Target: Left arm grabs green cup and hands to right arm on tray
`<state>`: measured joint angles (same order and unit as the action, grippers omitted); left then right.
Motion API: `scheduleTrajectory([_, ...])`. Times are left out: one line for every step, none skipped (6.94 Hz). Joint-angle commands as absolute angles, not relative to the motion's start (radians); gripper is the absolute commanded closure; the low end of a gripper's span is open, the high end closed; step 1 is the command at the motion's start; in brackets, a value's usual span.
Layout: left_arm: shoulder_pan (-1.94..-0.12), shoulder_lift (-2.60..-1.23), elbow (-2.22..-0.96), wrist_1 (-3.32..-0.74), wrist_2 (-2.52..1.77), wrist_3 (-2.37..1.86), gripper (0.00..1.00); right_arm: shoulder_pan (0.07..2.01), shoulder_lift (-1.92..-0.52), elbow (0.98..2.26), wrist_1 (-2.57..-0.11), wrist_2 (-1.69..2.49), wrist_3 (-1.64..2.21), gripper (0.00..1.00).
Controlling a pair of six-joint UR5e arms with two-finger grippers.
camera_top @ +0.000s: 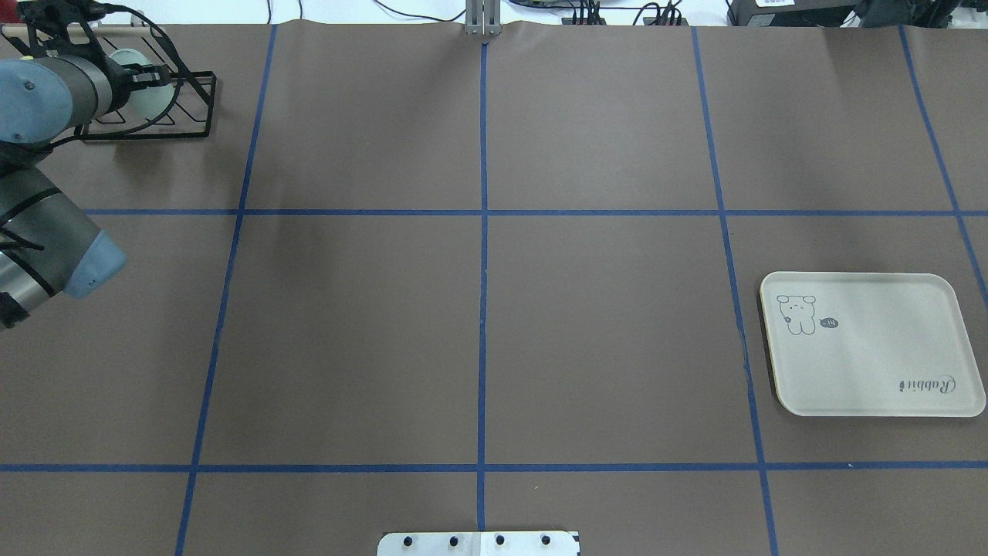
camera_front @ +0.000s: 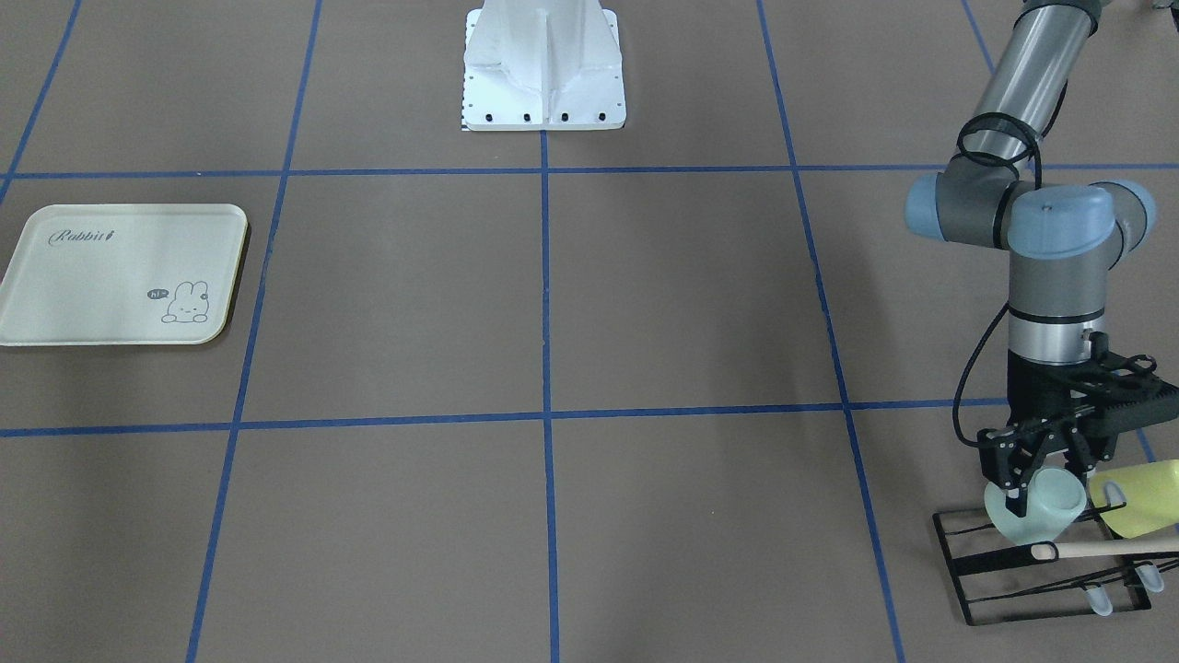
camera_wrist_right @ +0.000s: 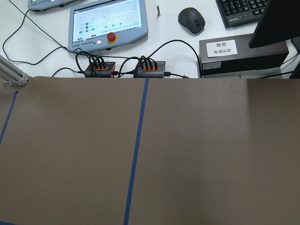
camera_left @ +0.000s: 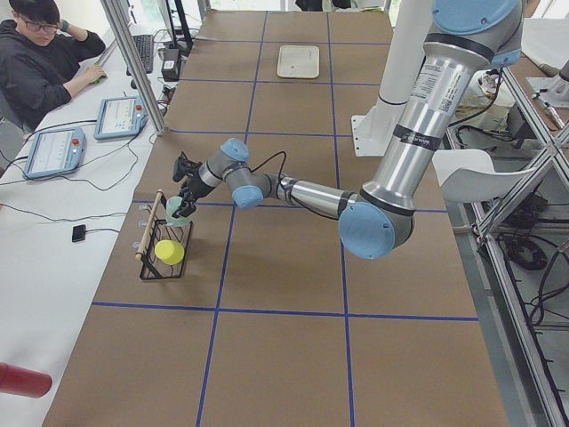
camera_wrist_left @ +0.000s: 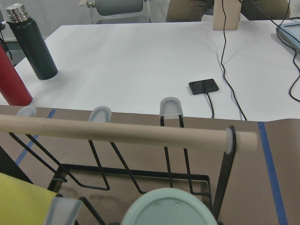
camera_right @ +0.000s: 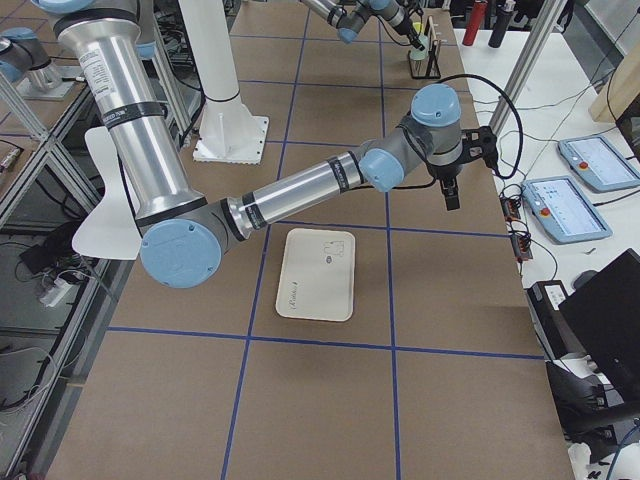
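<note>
Closest to me is my white base plate, at the middle of the table's near edge. A little further out, on my right side, the tray lies flat on the brown table cover, its bunny drawing in the corner toward the table's centre. My right arm reaches past the tray, and my right gripper hangs above bare table near the far edge, pointing down. It shows only small and from the side, but its fingers are wide open. At the far left corner, well apart from the tray, stands the black wire rack. The green cup sits on it upside down and tilted, its bottom turned toward my left wrist camera. My left arm reaches down to it, and my left gripper has one finger on each side of the cup; I cannot tell if they press it. Just beside it on the rack lies the yellow-green cup, and beyond both runs the rack's wooden rod
</note>
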<state>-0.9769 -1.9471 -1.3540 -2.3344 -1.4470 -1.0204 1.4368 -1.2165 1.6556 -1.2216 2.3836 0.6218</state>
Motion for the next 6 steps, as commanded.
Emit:
scheduleTrajectory([-0.992, -1.947, -1.379, -2.332, -1.457, -0.982, 0.66, 1.436, -1.218, 1.648, -1.142, 2.384, 0.744, 0.02])
scheduleTrajectory([-0.992, -1.947, -1.385, -2.33, -1.457, -0.97, 0.68, 1.436, -1.218, 1.647, -1.135, 2.385, 0.756, 0.02])
scheduleTrajectory([-0.996, -1.945, -1.394, -2.327, -1.469, -0.968, 0.69, 1.436, -1.218, 1.649, -1.135, 2.385, 0.756, 0.02])
scheduleTrajectory([-1.024, -1.945, -1.41, -2.319, -1.512, -0.968, 0.74, 1.436, -1.218, 1.652, -1.135, 2.385, 0.756, 0.02])
scheduleTrajectory([-1.055, -1.941, -1.419, -2.316, -1.544, -0.965, 0.74, 1.434, -1.218, 1.657, -1.135, 2.387, 0.764, 0.02])
scheduleTrajectory([-1.081, -1.937, -1.436, -2.312, -1.558, -0.898, 0.74, 1.433, -1.216, 1.658, -1.134, 2.387, 0.778, 0.02])
